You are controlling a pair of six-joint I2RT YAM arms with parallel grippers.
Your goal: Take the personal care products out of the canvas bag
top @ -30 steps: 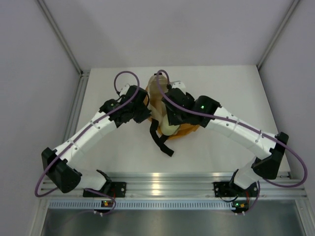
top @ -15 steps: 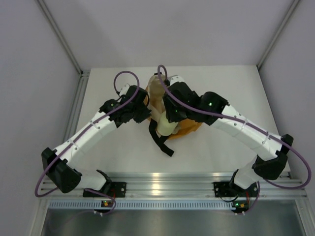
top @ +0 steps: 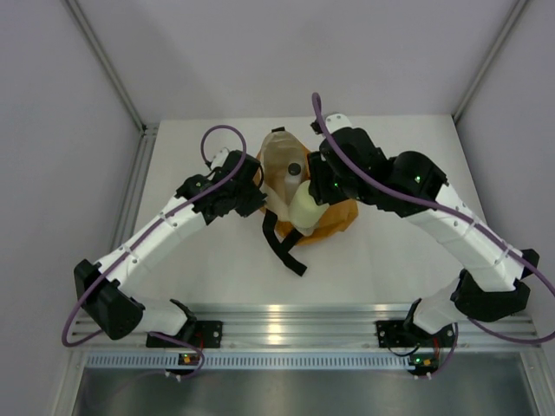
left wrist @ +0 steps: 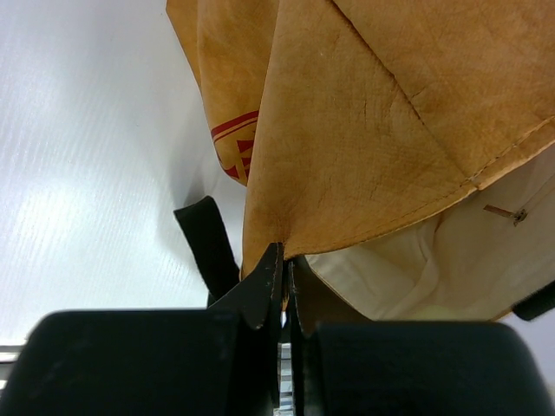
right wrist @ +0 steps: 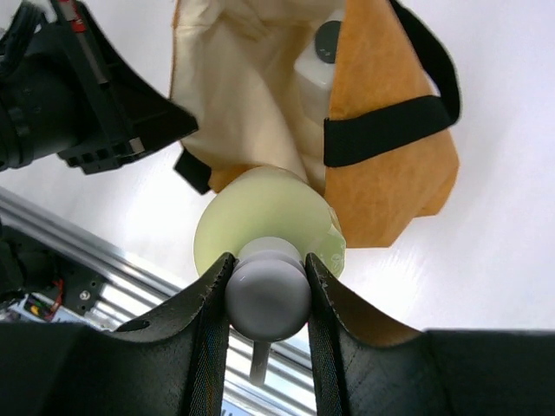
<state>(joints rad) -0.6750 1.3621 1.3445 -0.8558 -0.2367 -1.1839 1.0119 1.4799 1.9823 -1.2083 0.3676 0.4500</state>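
White tabletop (top: 390,260), matte finish. Aluminium rail (top: 295,319) runs along its near edge. Grey wall panels (top: 286,52) enclose the far, left and right edges.

Tight grips: left hand (left wrist: 282,260), right hand (right wrist: 267,264)

We see a white table (top: 390,260), matte under the light; about midway across it rests the canvas bag (top: 336,218), tan outside with a cream lining. Its black loop handle (top: 282,247) trails flat on the surface toward the near edge; a reddish print (left wrist: 236,143) marks the bag's front.
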